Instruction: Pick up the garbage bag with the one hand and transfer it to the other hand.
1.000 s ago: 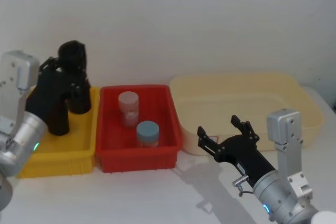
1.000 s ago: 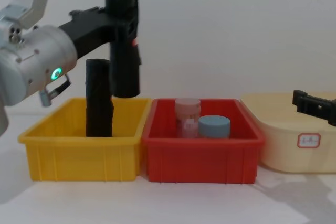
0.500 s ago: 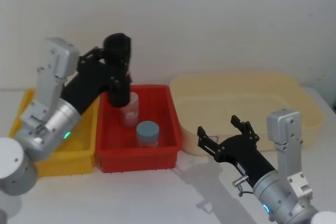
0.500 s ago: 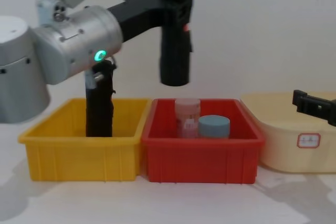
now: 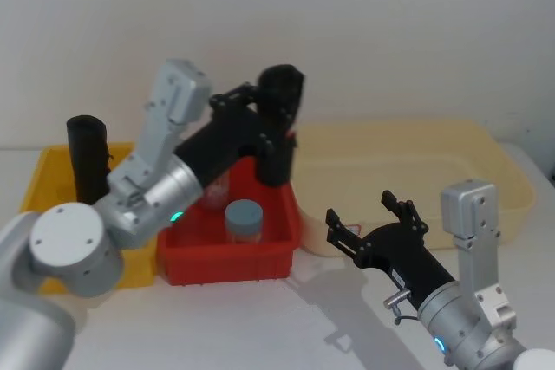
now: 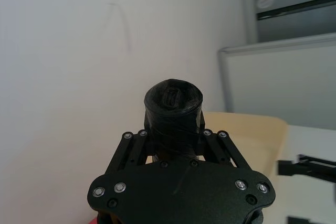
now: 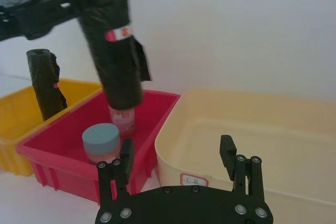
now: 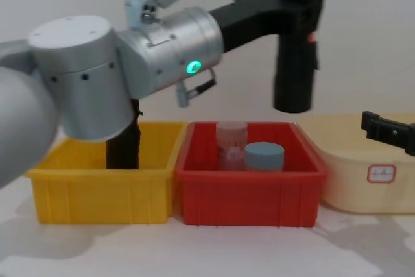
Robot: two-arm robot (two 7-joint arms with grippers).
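Observation:
The garbage bag [image 5: 277, 126] is a black roll with a red-and-white label. It hangs upright in the air over the right end of the red bin [image 5: 227, 262], with my left gripper [image 5: 263, 117] shut around its upper part. The left wrist view shows the roll [image 6: 173, 109] end-on between the left gripper's [image 6: 174, 132] jaws. In the chest view the roll [image 8: 296, 43] is high, above the red bin's [image 8: 249, 199] right rim. My right gripper [image 5: 373, 217] stands open and empty in front of the cream tub [image 5: 486, 171], lower and to the right of the roll [image 7: 114, 51].
A second black roll [image 5: 87, 159] stands in the yellow bin [image 5: 130, 264] at the left. A pink jar [image 8: 231, 144] and a blue-lidded jar [image 5: 244, 219] sit in the red bin. The large cream tub [image 7: 252, 129] at the right holds nothing visible.
My left arm has swung the garbage bag rightward, from over the yellow bin, across the red bin, to its right end near the cream tub. The right gripper has stayed still.

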